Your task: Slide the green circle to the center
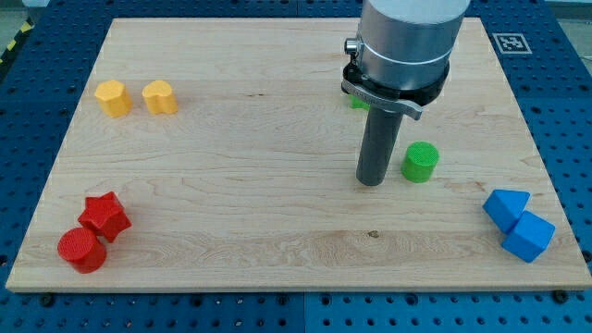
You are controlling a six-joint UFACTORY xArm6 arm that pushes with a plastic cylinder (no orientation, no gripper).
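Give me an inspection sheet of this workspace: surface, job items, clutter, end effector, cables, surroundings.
Surface: wooden board, flat, no spills seen.
Job's things: green circle upright at the view's right of centre; not yet at the centre.
Clutter: two yellow blocks upper left, side by side; red star and red cylinder lower left, touching; two blue blocks lower right, touching; a second green block mostly hidden behind the arm.
End effector: my tip rests just to the view's left of the green circle, with a small gap.
Cables: nothing seen.
Surroundings: blue perforated base; a printed marker at the upper right.
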